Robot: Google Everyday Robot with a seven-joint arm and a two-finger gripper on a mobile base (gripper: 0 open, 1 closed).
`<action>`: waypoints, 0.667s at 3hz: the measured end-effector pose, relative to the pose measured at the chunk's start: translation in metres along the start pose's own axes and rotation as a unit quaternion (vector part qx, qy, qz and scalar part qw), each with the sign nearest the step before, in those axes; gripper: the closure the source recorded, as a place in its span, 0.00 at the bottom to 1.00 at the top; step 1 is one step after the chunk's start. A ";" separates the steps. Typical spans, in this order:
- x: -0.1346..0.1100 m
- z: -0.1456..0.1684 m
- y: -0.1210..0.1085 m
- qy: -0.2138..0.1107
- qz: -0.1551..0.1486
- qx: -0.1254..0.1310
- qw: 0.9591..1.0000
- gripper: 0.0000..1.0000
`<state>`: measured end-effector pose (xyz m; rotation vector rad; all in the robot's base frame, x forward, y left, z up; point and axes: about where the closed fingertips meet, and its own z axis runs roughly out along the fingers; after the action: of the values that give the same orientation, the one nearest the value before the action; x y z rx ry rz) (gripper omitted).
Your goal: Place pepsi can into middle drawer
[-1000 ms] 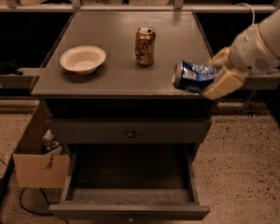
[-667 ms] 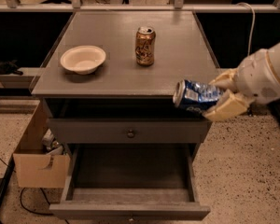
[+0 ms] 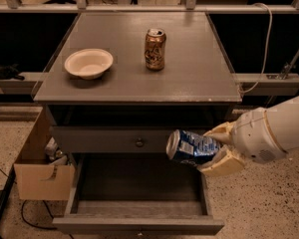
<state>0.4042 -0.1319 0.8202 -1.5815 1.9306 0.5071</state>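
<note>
The blue pepsi can (image 3: 189,147) lies on its side in my gripper (image 3: 217,147), silver end pointing left. My gripper is shut on it, cream fingers (image 3: 223,165) above and below the can. It hangs at the right, in front of the cabinet, just above the right part of the open middle drawer (image 3: 139,185). That drawer is pulled out, with low grey walls and a bare dark floor. The can does not touch the drawer.
On the cabinet top (image 3: 194,78) stand a gold-brown can (image 3: 155,49) and a white bowl (image 3: 88,62). A closed drawer front with a round knob (image 3: 139,143) sits above the open drawer. A cardboard box (image 3: 40,176) stands on the floor at the left.
My gripper has carried the pepsi can down and leftward from the cabinet top's right edge to just above the open drawer.
</note>
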 end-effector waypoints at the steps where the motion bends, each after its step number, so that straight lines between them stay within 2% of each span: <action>1: 0.000 0.000 0.000 0.001 0.000 0.000 1.000 1.00; 2: 0.006 0.014 -0.006 -0.002 0.013 0.003 1.000 1.00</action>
<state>0.4120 -0.1294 0.8063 -1.5523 1.9491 0.5149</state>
